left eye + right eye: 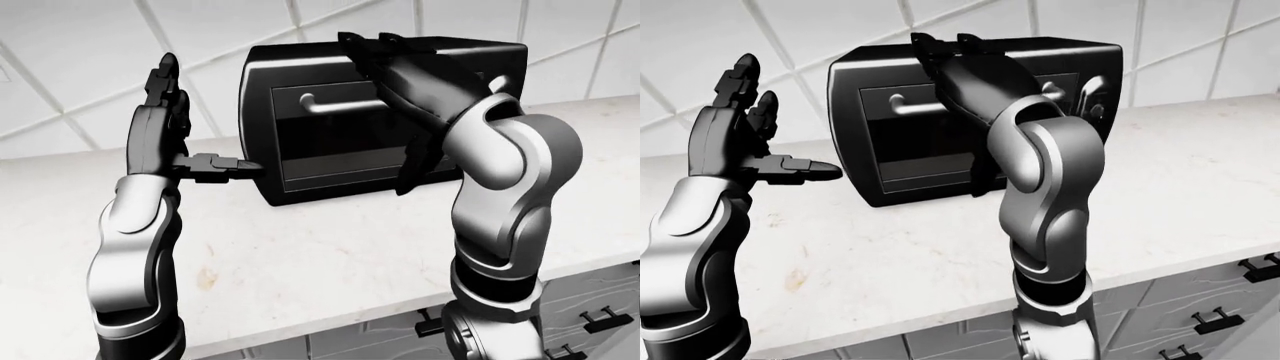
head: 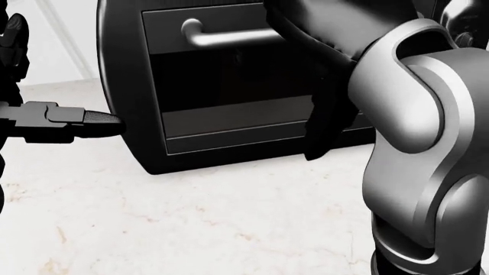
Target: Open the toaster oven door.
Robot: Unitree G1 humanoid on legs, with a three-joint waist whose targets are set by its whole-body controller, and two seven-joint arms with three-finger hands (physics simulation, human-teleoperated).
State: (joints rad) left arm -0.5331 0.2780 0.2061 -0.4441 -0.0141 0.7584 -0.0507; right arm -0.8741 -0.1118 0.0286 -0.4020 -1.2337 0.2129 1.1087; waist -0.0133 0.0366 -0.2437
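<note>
A black toaster oven (image 1: 270,112) stands on the marble counter with its glass door (image 2: 222,97) shut. The silver bar handle (image 2: 222,37) runs across the door's top, and my right arm hides its right part. My right hand (image 1: 390,105) lies open over the door. Its fingers (image 1: 360,41) reach the oven's top edge and its thumb (image 1: 410,165) hangs down before the glass. The grey elbow (image 1: 520,142) juts out at the right. My left hand (image 1: 205,124) is raised open to the left of the oven, its thumb (image 2: 84,120) pointing at the oven's side.
The pale marble counter (image 1: 330,247) stretches below and to both sides of the oven. A tiled wall (image 1: 80,67) rises behind it. Below the counter's near edge are cabinet drawers with dark handles (image 1: 1230,300).
</note>
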